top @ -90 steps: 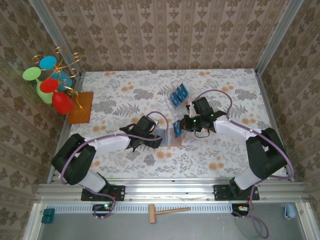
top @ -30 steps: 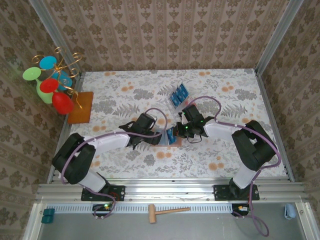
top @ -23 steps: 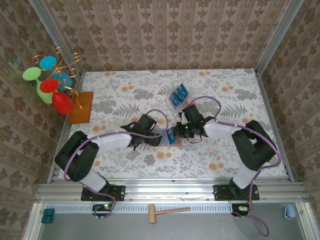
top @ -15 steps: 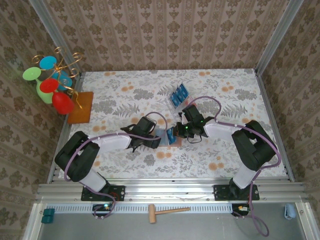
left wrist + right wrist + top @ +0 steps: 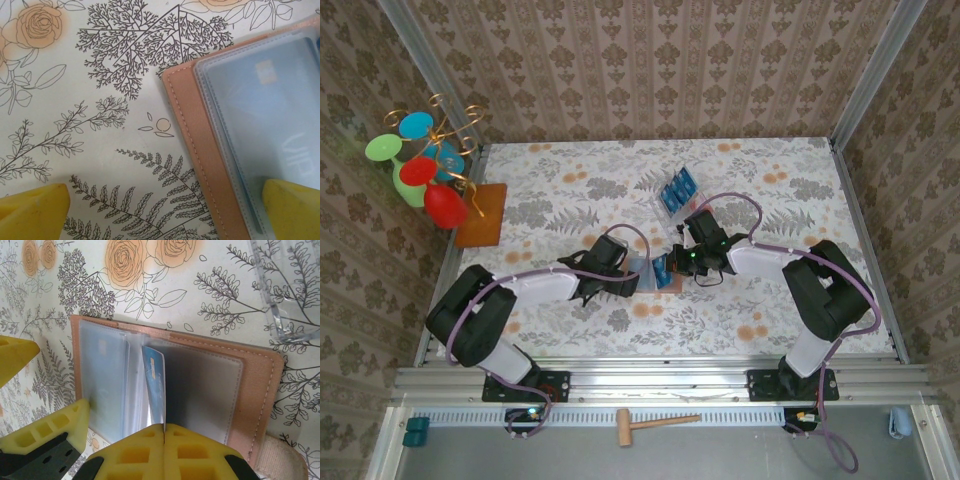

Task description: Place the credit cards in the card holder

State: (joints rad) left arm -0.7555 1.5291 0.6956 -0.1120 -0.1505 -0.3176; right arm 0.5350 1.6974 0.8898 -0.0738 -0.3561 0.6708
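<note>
- Two arms meet at mid-table over the card holder point(image 5: 255, 390), which lies open and flat on the floral tablecloth point(image 5: 770, 310), tan cover down, clear sleeves up.
- Left gripper point(image 5: 160, 215): jaws spread as wide as they go, nothing held. One yellow fingertip point(image 5: 292, 205) sits over a sleeve of the holder. The other is off the holder, over bare cloth.
- Right gripper point(image 5: 164, 440): fingers closed together, pinching the lower end of one blue card point(image 5: 155, 385). The card stands on edge among the clear sleeves near the holder's fold, slightly tilted.
- One sleeved card point(image 5: 270, 110), pale behind the plastic, chip visible, in the left-hand pocket as the right wrist camera sees it.
- Several credit cards point(image 5: 677, 190), bright blue, stand in a clear tray point(image 5: 287, 295) just beyond the holder, not touching it.
- One orange-brown mat point(image 5: 483, 215) at the table's far left edge, well apart from the holder.
- One stand of coloured plastic goblets point(image 5: 420, 165) next to the mat.
- One wooden mallet point(image 5: 655, 423) on the ledge in front of the arm bases.
</note>
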